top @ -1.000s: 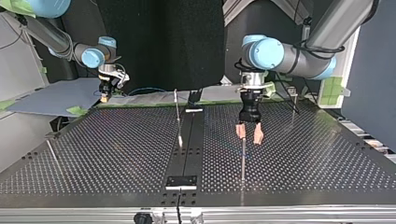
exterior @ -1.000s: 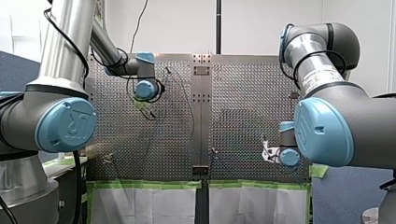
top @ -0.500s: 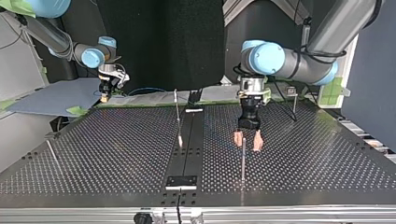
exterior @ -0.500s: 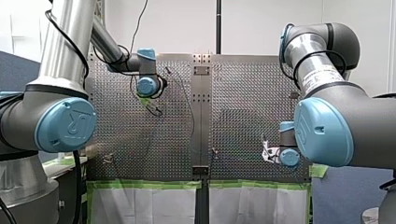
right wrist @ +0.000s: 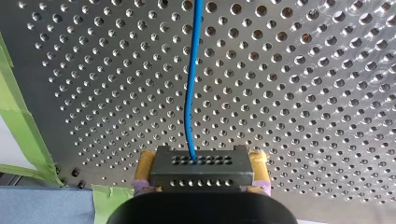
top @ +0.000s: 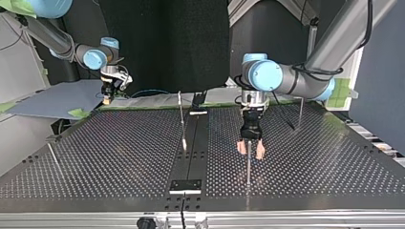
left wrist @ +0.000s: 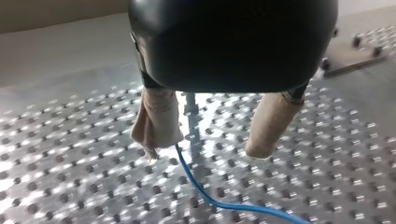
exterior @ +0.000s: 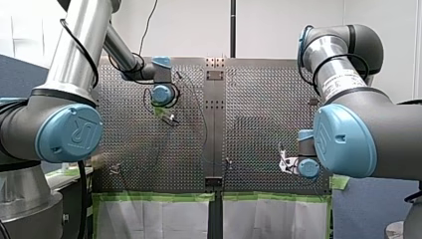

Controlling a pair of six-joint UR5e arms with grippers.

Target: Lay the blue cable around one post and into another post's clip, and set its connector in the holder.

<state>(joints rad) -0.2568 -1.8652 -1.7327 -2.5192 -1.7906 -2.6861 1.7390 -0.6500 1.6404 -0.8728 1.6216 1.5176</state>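
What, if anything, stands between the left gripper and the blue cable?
Nothing visible does. In the left wrist view the cable runs right up to one pad of the open left gripper; whether they touch I cannot tell. A thin post stands in the gap between the fingers, beside the cable, not across it.

A blue cable point(right wrist: 189, 93) leaves the grey, hole-dotted connector point(right wrist: 201, 173) between the right tool's point(right wrist: 202, 164) yellow pads point(right wrist: 146, 164). Ahead, the silvery table point(right wrist: 303, 93) is patterned with holes, green tape point(right wrist: 22, 135) edging it.

Cannot trace blue cable point(left wrist: 185, 172) beyond my left gripper point(left wrist: 205, 151): one end hidden behind its pad point(left wrist: 156, 121), other cropped ahead.
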